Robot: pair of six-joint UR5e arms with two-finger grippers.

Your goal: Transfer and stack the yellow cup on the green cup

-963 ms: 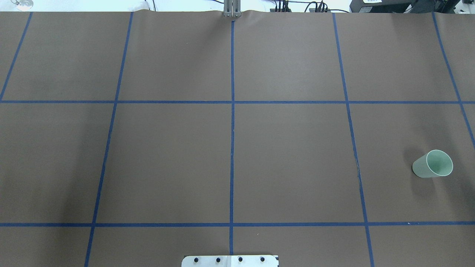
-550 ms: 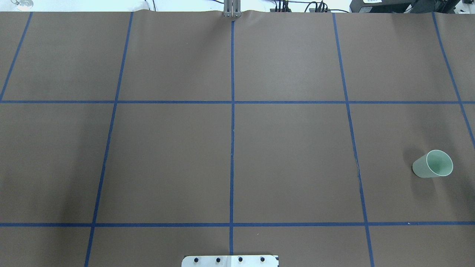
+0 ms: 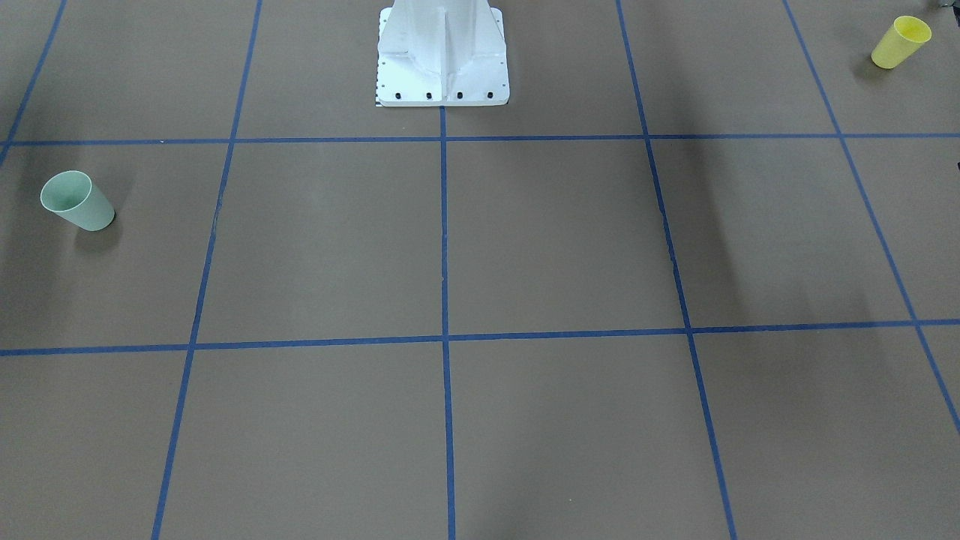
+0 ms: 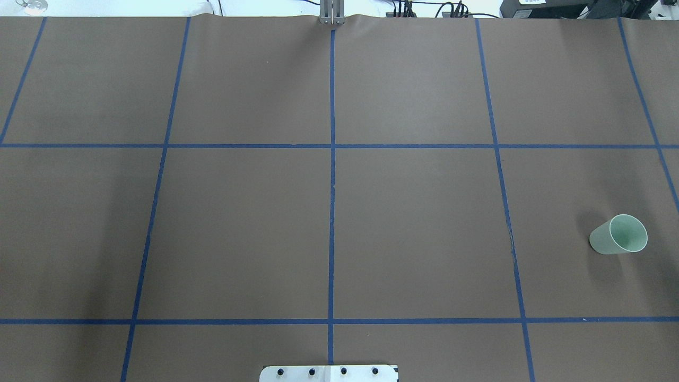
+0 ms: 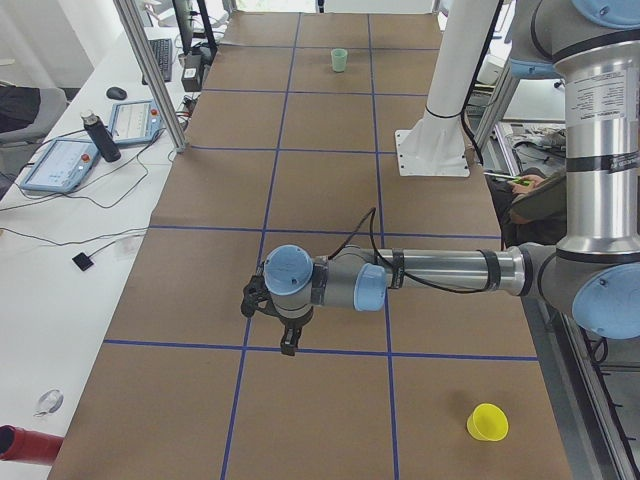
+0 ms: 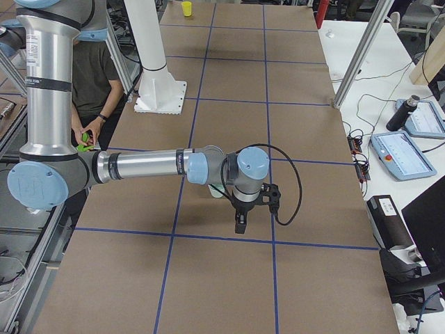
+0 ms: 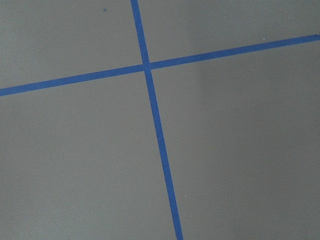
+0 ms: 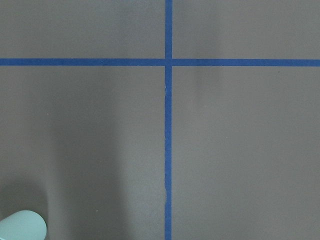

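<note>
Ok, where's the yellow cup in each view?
Front-facing: yellow cup, top right corner.
Overhead: not in it.
Exterior left: yellow cup, bottom right.
Exterior right: yellow cup, top edge.
Left wrist: not in it.
Right wrist: not in it.
Shared landmark: white pedestal, in all four exterior views.

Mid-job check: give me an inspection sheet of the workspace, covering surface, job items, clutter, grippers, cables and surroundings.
Surface: brown table cover with a blue tape grid, lying flat.
Job's things: yellow cup upright at the robot's left end; green cup upright at its right end; far apart, not stacked.
Clutter: nothing seen.
Grippers: left gripper and right gripper hang above the table, neither at a cup; open or shut cannot be told.
Cables: black cable looped at the right wrist, a similar one at the left.
Surroundings: side bench with tablets; seated person behind the robot.
</note>
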